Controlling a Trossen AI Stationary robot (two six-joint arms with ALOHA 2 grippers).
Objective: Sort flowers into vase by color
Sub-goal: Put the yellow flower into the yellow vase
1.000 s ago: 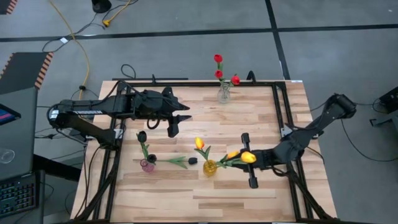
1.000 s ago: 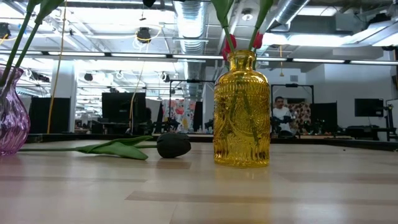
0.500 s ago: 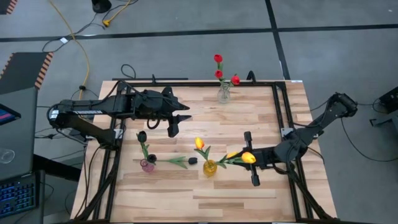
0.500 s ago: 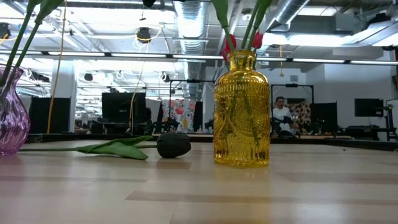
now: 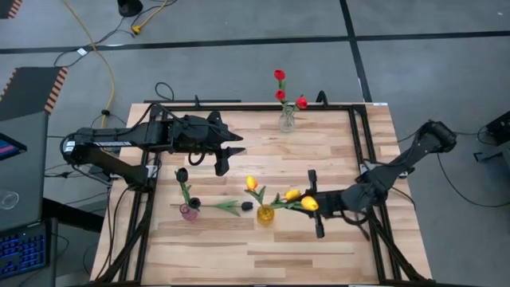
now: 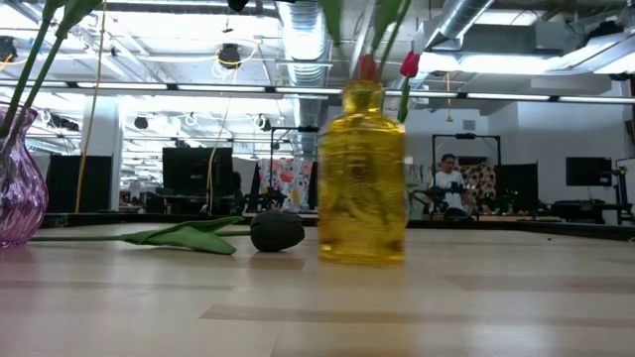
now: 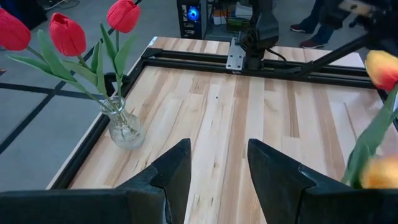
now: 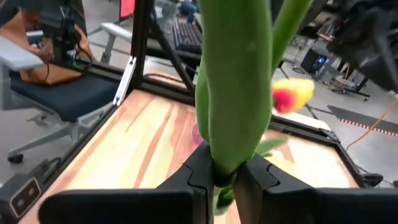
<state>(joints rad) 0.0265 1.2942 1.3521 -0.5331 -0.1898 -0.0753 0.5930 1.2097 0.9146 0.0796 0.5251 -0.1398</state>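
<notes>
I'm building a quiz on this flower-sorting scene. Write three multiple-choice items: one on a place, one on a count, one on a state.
1. Where does the black tulip head lie?
A. On the wooden table
B. In the clear vase
C. In the left gripper

2. How many red tulips stand in the clear glass vase?
A. One
B. Three
C. Five

3. What is the right gripper doing?
A. Open, empty
B. Shut on a green stem
C. Out of view

Answers:
A: black tulip head rests on the wooden table.
B: three red tulips top the clear glass vase.
B: right gripper pinches the green stem.
</notes>
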